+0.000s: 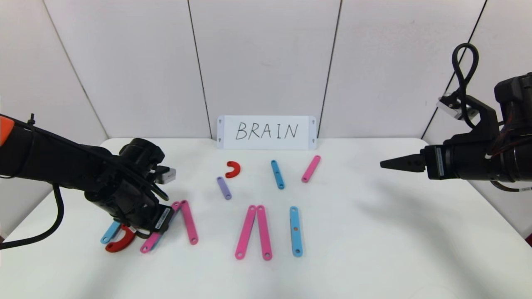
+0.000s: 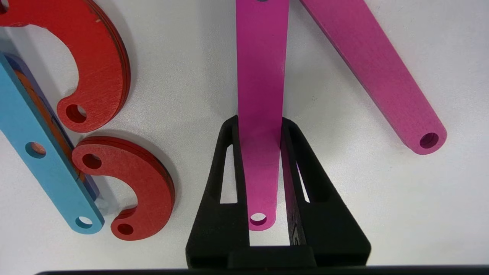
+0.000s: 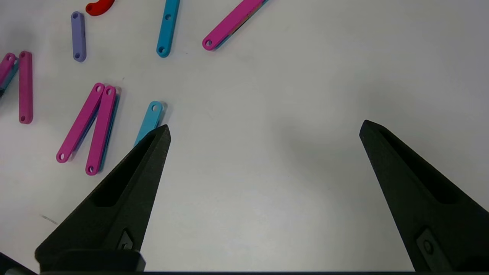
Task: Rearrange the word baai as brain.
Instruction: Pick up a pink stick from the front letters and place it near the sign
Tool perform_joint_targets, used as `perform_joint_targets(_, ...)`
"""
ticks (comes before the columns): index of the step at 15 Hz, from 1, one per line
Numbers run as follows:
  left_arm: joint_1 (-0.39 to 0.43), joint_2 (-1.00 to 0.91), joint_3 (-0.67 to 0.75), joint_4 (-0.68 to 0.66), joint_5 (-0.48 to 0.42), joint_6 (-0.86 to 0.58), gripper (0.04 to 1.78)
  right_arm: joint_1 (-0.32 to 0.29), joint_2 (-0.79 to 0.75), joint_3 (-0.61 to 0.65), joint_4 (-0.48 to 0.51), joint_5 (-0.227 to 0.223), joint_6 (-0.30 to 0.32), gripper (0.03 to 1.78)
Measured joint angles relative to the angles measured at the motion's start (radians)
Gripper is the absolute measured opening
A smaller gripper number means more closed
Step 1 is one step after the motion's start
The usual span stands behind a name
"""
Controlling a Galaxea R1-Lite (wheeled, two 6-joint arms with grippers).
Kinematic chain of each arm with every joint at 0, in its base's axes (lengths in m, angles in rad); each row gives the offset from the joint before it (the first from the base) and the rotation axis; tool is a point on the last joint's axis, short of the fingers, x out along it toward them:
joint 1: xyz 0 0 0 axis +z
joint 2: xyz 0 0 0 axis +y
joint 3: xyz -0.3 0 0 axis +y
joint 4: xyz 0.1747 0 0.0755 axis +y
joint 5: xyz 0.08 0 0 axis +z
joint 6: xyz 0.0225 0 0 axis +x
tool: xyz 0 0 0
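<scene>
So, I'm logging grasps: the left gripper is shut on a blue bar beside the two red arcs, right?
Not quite. The left gripper is shut on a pink bar, not a blue one; the left wrist view shows it. The two red arcs do lie beside it.

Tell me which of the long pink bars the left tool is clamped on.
The flat pink plastic bar at the table's left, pinched around its middle by the left tool. Its neighbouring pink bar lies free, as does the pink pair at centre.

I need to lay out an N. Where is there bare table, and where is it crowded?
Bare: the table right of the long blue bar, below the open right gripper. Crowded: the near-left corner, where the left gripper pinches a pink bar beside red arcs.
</scene>
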Motion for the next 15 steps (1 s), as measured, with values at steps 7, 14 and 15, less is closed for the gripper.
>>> perform_joint_targets(7,0.031,-0.027,-0.143,0.011,-0.004,0.005,0.30,0.000,0.000,0.000,0.000,0.000,0.003,1.73)
perform_joint_targets(14,0.117,0.145,-0.499,0.111,-0.028,0.018,0.30,0.000,0.009,0.001,0.000,0.001,0.003,1.73)
perform_joint_targets(15,0.127,0.177,-0.561,0.138,-0.033,0.024,0.30,0.000,0.011,0.001,0.000,0.001,0.003,1.73)
